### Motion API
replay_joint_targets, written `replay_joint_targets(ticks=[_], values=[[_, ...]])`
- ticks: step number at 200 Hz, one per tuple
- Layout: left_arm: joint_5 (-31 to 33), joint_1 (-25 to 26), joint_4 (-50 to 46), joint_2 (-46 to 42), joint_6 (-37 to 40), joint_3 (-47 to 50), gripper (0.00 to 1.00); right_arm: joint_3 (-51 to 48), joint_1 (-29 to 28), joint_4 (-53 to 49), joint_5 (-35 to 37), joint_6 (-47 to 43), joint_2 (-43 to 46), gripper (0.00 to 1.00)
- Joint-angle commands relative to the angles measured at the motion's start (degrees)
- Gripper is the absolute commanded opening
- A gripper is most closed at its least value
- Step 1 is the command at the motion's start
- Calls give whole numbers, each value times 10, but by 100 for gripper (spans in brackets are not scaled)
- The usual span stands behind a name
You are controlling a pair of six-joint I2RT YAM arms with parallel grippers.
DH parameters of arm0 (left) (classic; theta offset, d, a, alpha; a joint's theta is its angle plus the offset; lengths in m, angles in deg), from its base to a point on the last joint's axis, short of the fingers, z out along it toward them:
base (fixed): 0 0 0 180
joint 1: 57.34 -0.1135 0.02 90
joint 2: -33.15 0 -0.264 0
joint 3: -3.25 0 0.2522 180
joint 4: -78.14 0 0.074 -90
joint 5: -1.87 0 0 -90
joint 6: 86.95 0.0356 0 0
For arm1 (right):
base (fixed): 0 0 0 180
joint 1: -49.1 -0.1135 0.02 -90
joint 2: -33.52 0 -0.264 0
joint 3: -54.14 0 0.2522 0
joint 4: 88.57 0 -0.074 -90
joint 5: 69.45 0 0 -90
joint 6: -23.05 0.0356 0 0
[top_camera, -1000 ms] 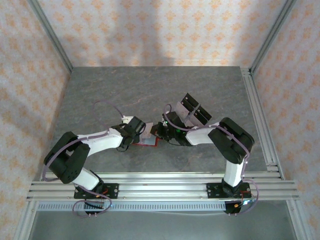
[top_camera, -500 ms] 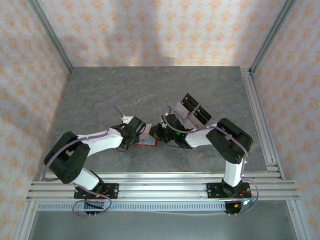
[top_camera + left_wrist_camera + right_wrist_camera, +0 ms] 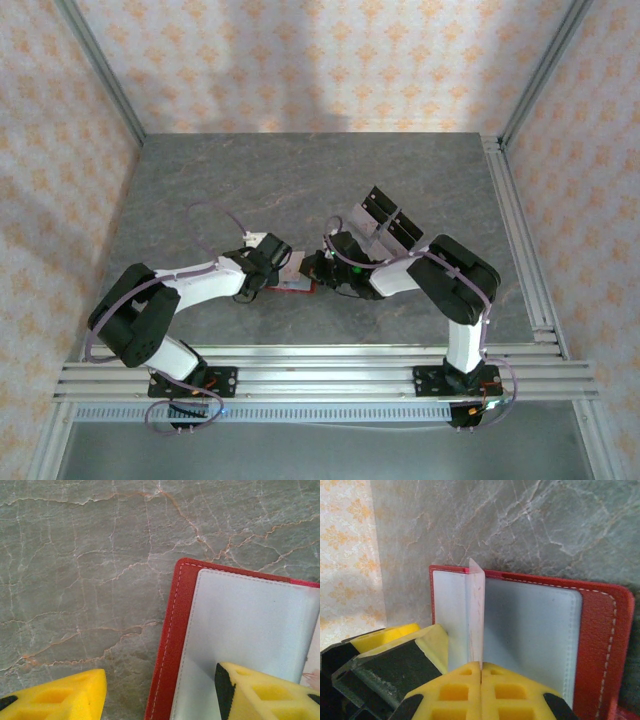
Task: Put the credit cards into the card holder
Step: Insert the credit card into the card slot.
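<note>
The card holder (image 3: 172, 630) is a red wallet lying open on the stone table, pale inside (image 3: 530, 630) facing up; in the top view its red edge (image 3: 297, 288) shows between the two grippers. My left gripper (image 3: 160, 695) is open and straddles the wallet's left edge: one yellow finger (image 3: 265, 690) rests on the pale inside, the other (image 3: 55, 695) sits over bare table. My right gripper (image 3: 481, 672) is shut on a thin pinkish-white credit card (image 3: 476, 610), held on edge over the open wallet near its fold. The left gripper's finger (image 3: 415, 650) sits just beside it.
A clear acrylic stand with black strips (image 3: 385, 218) stands right behind the right gripper (image 3: 318, 265). The left gripper (image 3: 270, 262) is close on the other side of the wallet. The patterned wall (image 3: 347, 555) rises at the table's edge. Aluminium rails (image 3: 320, 375) run along the near edge.
The right arm has crept a little to the left, bringing the card closer over the wallet. The left arm and the wallet have stayed put.
</note>
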Motion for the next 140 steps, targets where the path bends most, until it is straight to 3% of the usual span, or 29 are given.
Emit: replay_joint_targets(ticks=[1, 140], values=[[23, -7, 4, 4, -11, 8, 60, -13, -5, 4, 3, -3, 2, 0], [19, -7, 8, 8, -14, 7, 60, -4, -19, -16, 2, 0, -9, 0]])
